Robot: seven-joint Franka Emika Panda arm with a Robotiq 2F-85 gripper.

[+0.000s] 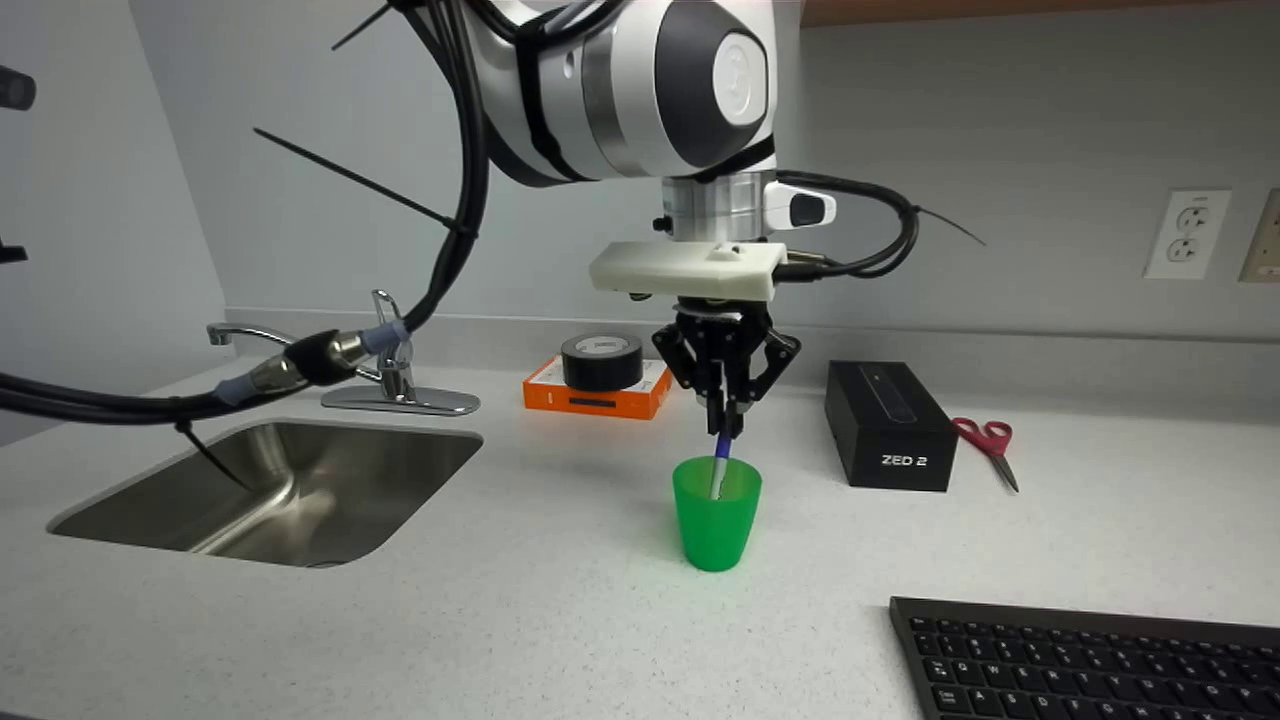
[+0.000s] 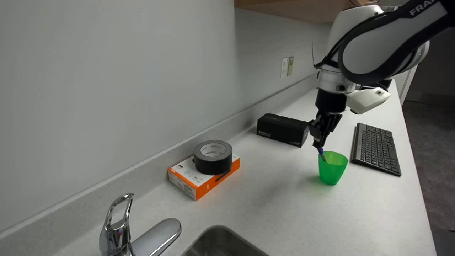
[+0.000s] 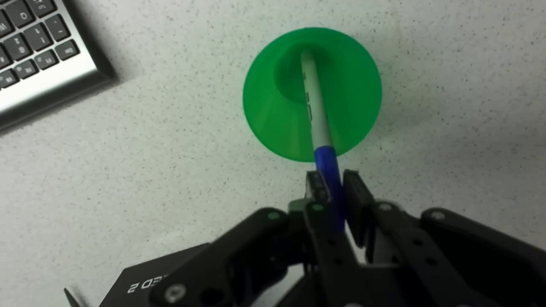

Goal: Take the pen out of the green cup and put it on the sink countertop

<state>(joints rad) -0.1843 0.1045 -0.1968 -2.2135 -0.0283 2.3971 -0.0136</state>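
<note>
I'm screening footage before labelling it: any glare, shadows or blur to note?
In an exterior view, bright glare streaks the steel sink; in an exterior view, a soft shadow lies on the countertop, with a green tint beside the green cup; in the wrist view, the gripper looks slightly soft, and shadow edges the keyboard.

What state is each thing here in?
Green translucent cup: upright.
Blue-and-white pen: tilted, lower end inside cup.
Black two-finger gripper: closed on pen.
Orange-and-white rectangular box: lying flat.
Round black tape roll: flat atop that box.
Black ZED 2 box: looks closed.
Red-handled metal scissors: look closed.
Black keyboard: lying keys up.
Chrome faucet: looks off.
</note>
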